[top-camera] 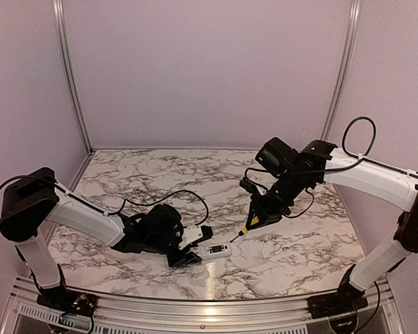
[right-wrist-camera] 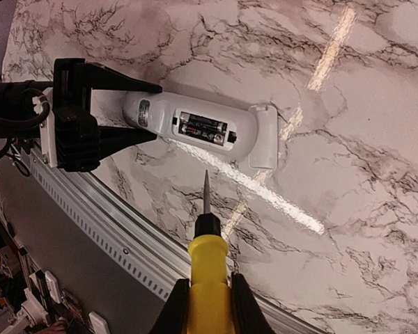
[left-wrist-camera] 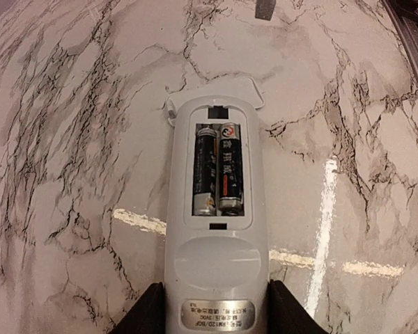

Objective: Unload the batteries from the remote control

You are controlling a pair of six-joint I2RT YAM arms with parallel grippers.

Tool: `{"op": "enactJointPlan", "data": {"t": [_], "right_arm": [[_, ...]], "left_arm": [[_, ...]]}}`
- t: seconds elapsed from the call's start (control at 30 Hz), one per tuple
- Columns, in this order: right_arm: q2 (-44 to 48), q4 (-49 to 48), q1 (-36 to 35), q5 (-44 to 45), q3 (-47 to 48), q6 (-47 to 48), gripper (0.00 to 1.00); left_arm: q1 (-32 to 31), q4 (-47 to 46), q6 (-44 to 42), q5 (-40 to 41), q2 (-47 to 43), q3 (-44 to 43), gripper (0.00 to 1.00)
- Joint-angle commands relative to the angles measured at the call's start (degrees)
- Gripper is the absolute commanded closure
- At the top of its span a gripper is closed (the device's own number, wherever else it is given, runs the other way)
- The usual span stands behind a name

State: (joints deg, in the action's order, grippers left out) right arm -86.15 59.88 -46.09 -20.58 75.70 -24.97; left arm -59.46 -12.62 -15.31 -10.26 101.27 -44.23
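The white remote control (left-wrist-camera: 216, 261) lies on the marble table with its back up and its compartment uncovered. Two dark batteries (left-wrist-camera: 218, 170) sit side by side inside it. My left gripper (left-wrist-camera: 214, 287) is shut on the remote's label end, one finger on each long side. In the top view the remote (top-camera: 217, 249) lies near the front edge, right of the left gripper (top-camera: 191, 249). My right gripper (right-wrist-camera: 210, 280) is shut on a yellow-handled screwdriver (right-wrist-camera: 207, 264). Its tip hovers just short of the remote (right-wrist-camera: 195, 120), apart from the batteries (right-wrist-camera: 203, 129).
A small flat white cover piece (left-wrist-camera: 212, 94) lies on the table against the remote's far end, also seen as the cover (right-wrist-camera: 265, 139) in the right wrist view. A metal rail (right-wrist-camera: 125, 229) runs along the table's near edge. Purple walls enclose the table.
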Motion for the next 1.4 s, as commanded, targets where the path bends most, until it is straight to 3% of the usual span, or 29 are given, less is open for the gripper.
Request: {"op": "enactJointPlan", "data": {"t": [0.0, 1.37], "right_arm": [[-1.7, -2.5, -0.5, -0.2, -0.9, -2.3, 1.0], [-10.0, -7.6, -0.9, 1.7, 0.9, -2.3, 1.0]], "left_arm": [[-1.5, -0.1, 1.4, 3.9, -1.8, -1.6, 0.8], [-2.6, 4.6, -0.9, 5.8, -1.4, -2.6, 0.84]]}}
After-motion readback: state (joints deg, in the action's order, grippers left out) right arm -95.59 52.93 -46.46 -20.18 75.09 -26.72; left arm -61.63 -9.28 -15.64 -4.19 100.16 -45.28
